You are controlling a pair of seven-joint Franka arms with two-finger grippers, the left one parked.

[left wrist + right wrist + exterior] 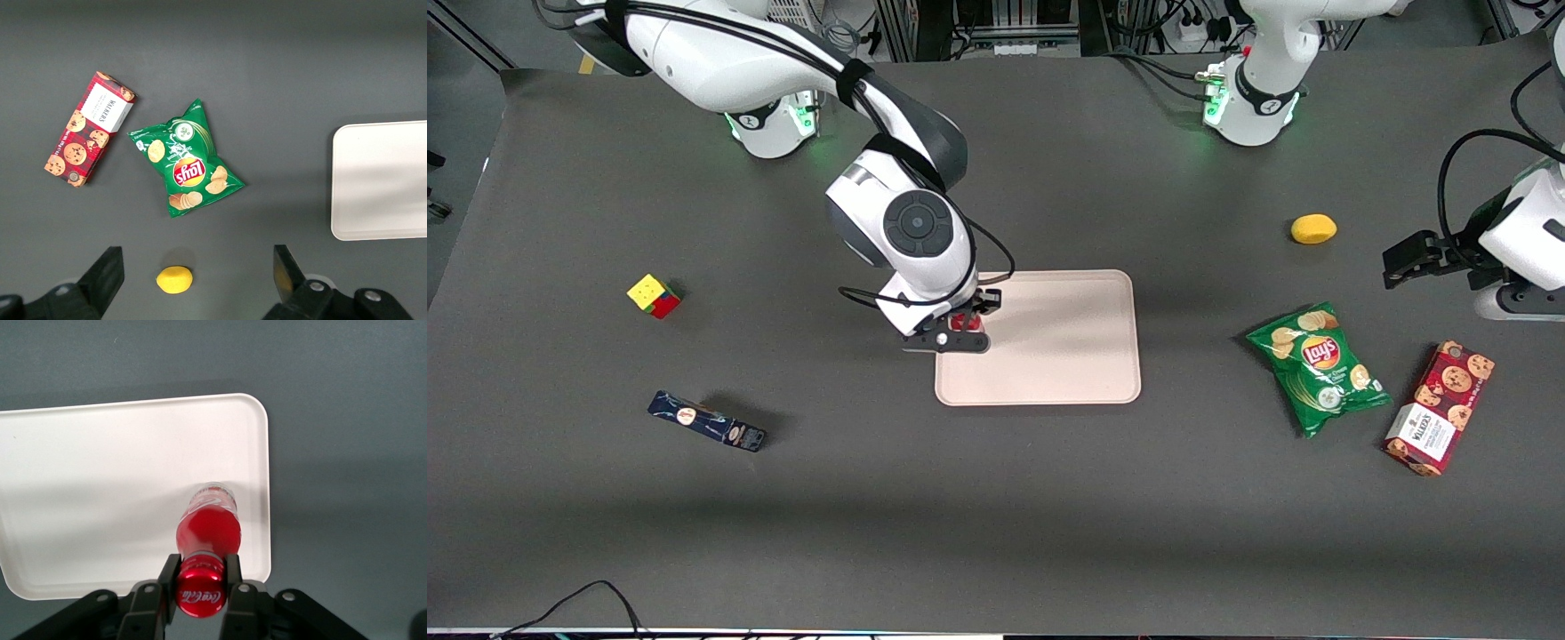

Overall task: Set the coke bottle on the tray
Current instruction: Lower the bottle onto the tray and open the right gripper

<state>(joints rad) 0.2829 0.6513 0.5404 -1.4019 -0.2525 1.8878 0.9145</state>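
Observation:
My right gripper [966, 325] is shut on the red cap of the coke bottle [208, 532] and holds it upright over the tray [1067, 356], near the tray edge toward the working arm's end. In the right wrist view the gripper [200, 577] has one finger on each side of the cap, and the bottle's clear base is at or just above the tray [100, 487] surface; I cannot tell whether it touches. In the front view only a bit of the red bottle [963, 322] shows under the wrist.
A Rubik's cube [654, 295] and a dark blue oblong box [707, 421] lie toward the working arm's end. A lemon [1313, 228], a green Lay's chip bag [1319, 366] and a red cookie box [1440, 408] lie toward the parked arm's end.

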